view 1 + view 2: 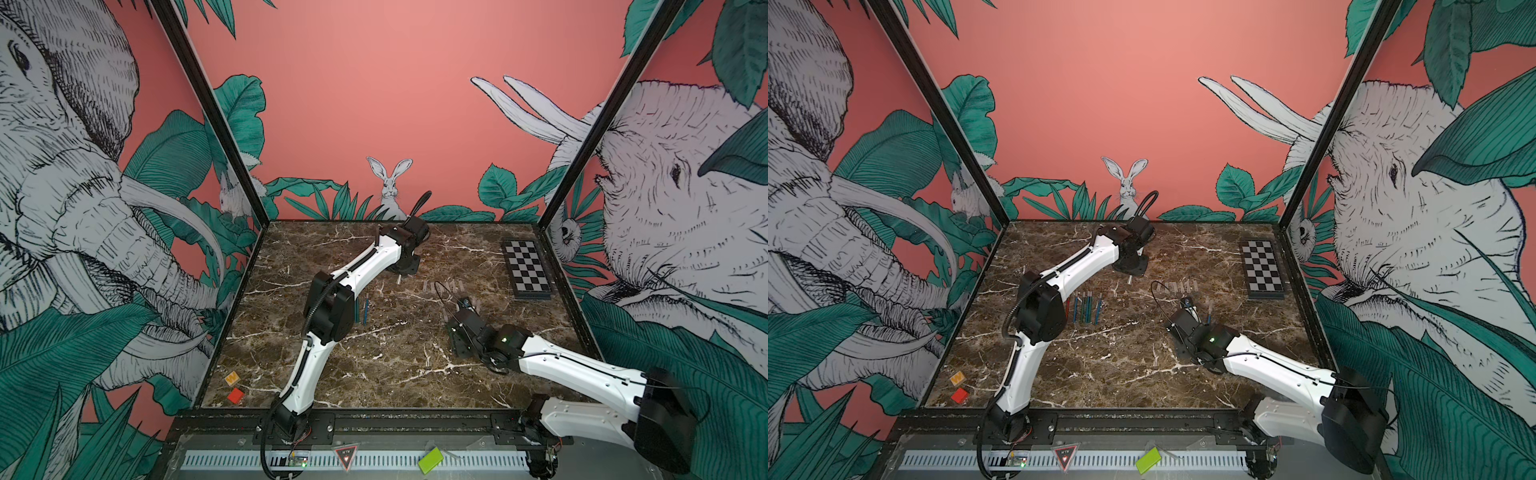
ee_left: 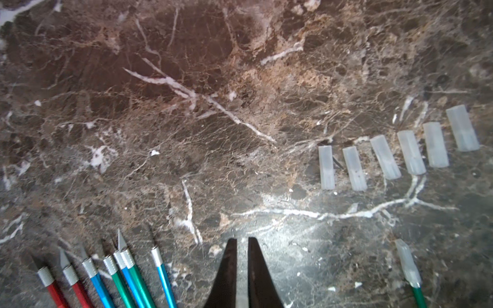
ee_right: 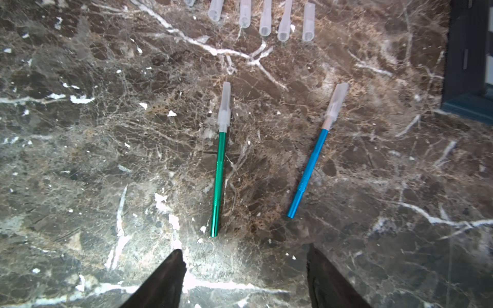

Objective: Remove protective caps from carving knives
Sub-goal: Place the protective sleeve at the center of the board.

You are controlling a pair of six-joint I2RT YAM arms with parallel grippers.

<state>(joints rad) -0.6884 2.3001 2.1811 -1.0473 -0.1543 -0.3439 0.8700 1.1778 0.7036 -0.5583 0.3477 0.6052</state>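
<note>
On the glossy brown, white-veined marble tabletop (image 3: 80, 160) I see two slim metal carving knives still capped, one green (image 3: 218, 181) and one blue (image 3: 308, 173). They lie nearly parallel just ahead of my right gripper (image 3: 245, 266), whose black jaws stand wide apart with nothing between them. Their long axes run away from it, with the frosted translucent plastic caps (image 3: 224, 106) at the far ends, toward a row of loose caps (image 3: 266, 21). My left gripper (image 2: 242, 266) is pinched closed on something slim and pale, beside seven bare-bladed red, blue and green knives (image 2: 138, 282) with knurled silvery collars, tips pointing toward the back wall.
</note>
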